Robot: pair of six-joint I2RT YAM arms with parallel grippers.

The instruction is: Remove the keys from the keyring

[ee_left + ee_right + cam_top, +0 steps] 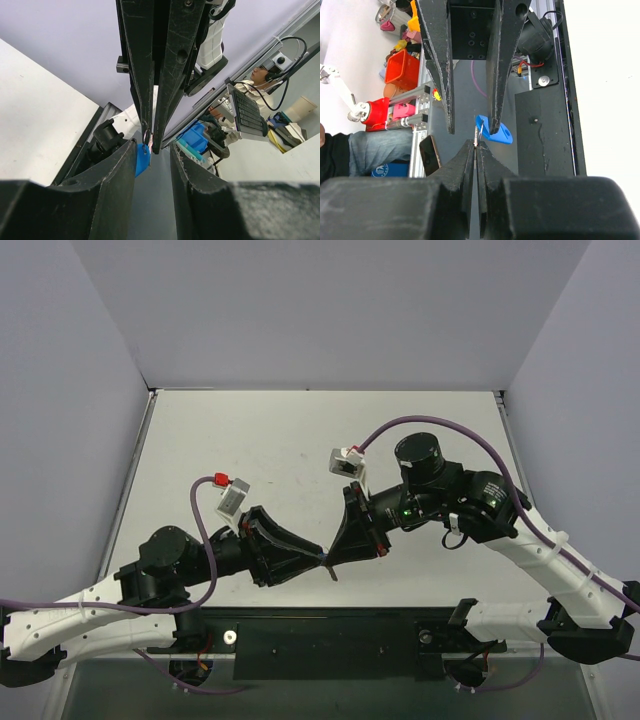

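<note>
Both grippers meet tip to tip above the table's near edge. My right gripper (476, 144) is shut on a thin silver-grey sliver, the key (477, 136), seen edge-on. The thin metal ring (481, 131) joins it to the blue tag (501, 133), which hangs free just past the pinch. My left gripper (152, 149) is open, its fingers either side of the right gripper's tips. The blue tag (142, 161) lies against its left finger (120, 170). In the top view the left gripper (318, 558) and right gripper (334, 557) touch at a blue speck.
The white table (300, 440) stretches away behind the arms, closed in by pale walls. A black base plate (330, 645) runs along the near edge below the grippers. Purple cables (205, 530) loop above both wrists.
</note>
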